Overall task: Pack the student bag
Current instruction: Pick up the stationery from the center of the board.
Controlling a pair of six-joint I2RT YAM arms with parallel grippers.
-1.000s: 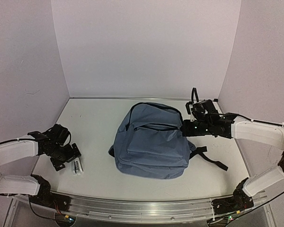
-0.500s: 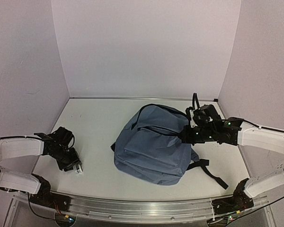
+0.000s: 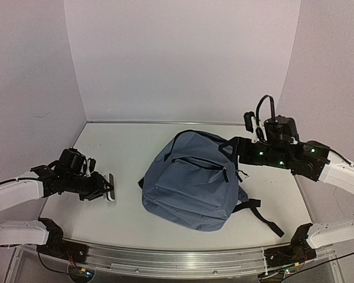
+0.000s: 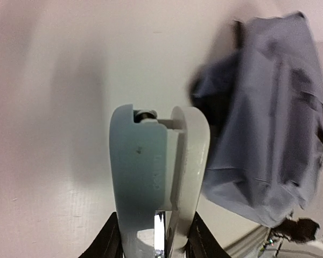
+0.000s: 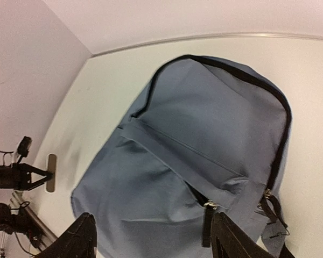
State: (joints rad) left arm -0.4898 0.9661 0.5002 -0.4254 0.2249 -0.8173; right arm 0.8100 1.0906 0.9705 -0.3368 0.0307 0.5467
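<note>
Student bag [image 3: 192, 180]: lies flat at mid worktop [image 3: 121, 147], front pocket [image 3: 183, 197] facing up, top end turned to the far right. The black strap [image 3: 262, 211] trails off its near right side onto the surface.
Pocket zip: the right wrist view shows a short dark gap beside the zip pull [image 5: 207, 205]. The rest of that line looks mostly open too.
Left arm: white forearm comes in from the left edge and reaches right, low over the left part of the worktop, wrist roughly level. The tool points toward the bag but sits well apart from it.
Left end effector [image 3: 104, 188]: closed onto a pale grey stapler-like object [image 3: 111, 187]. In the wrist view the dark fingers [image 4: 112, 242] pinch its near end from both sides, and its far end sticks out toward the bag.
Object attitude: looks on edge in the top view. Can't tell whether it touches the surface.
Right arm: elbow out to the right, forearm running left, wrist raised with the camera housing on top, tool tilted down at the bag's top right corner.
Right end effector [image 3: 231, 148]: spread wide and holding nothing. Both fingers [image 5: 82, 239] frame the bag from above. Can't tell whether they touch the fabric.
</note>
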